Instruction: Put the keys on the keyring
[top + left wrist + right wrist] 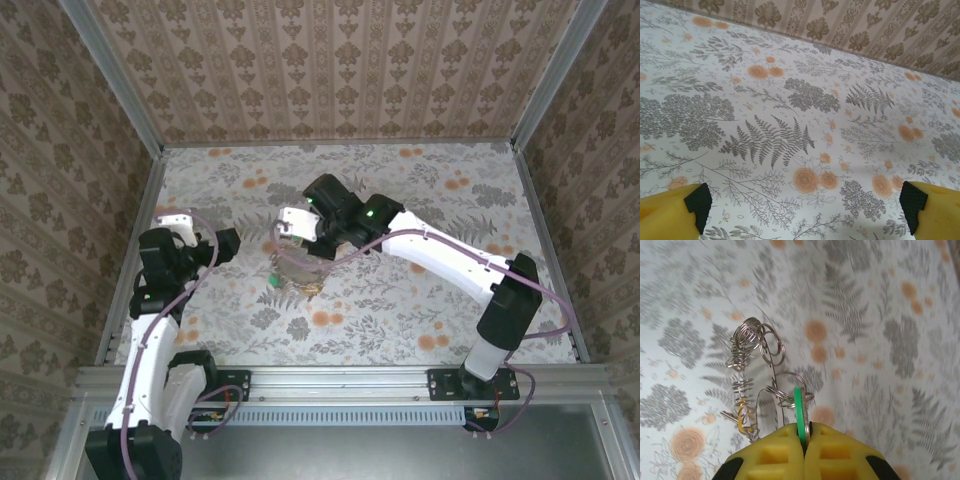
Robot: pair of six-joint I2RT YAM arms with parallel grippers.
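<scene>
The right gripper [804, 436] has its yellow fingers pressed together on the edge of a green key [799, 407], which stands up from between them toward 12 o'clock in the right wrist view. At about 10 o'clock from that key hangs a tangle of small silver split rings [752, 340], and a yellow-orange key [743, 415] hangs at 9 o'clock of the fingertips. Thin dark wire runs through the tangle here, but its course cannot be followed.

From above, the keyring [297, 268] shows as a broad grey-brown band just at 6 o'clock of the right gripper [296, 226], near the middle of the floral worktop [420, 310], with the keys bunched at its lower edge. The keyring hangs clear of the surface.

The left gripper [228, 243] sits well apart, at 9 o'clock of the keyring. Its fingers [697, 202] are spread wide, with bare floral surface between them.
</scene>
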